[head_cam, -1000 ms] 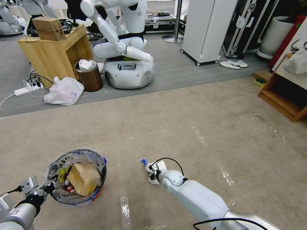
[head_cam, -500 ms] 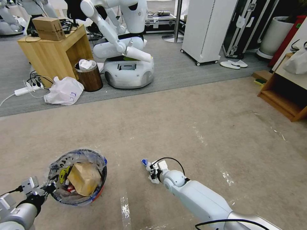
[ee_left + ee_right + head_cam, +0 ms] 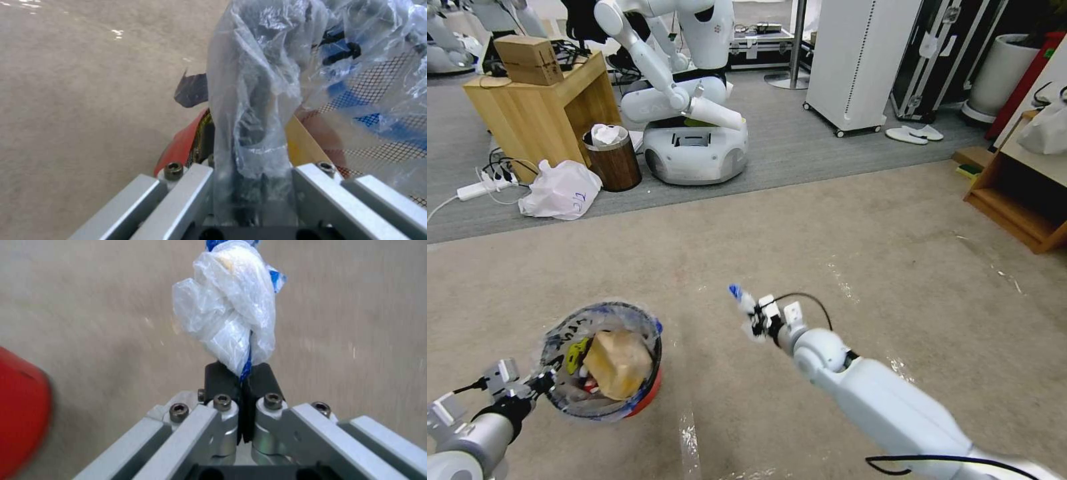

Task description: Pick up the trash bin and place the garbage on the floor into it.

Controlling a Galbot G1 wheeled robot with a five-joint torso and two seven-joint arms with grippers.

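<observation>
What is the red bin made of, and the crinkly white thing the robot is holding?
The trash bin looks like smooth red plastic, with a thin clear bag liner that wrinkles and shines. The left gripper grips its rim. The wrapper pinched in the right gripper seems to be thin crinkly plastic film, see-through white with blue print.

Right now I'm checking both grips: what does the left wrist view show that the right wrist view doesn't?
Left wrist view: the left tool shut on the trash bin rim and its clear liner.

Right wrist view: the right tool shut on a white and blue wrapper.

Both: the red bin and beige floor.
</observation>
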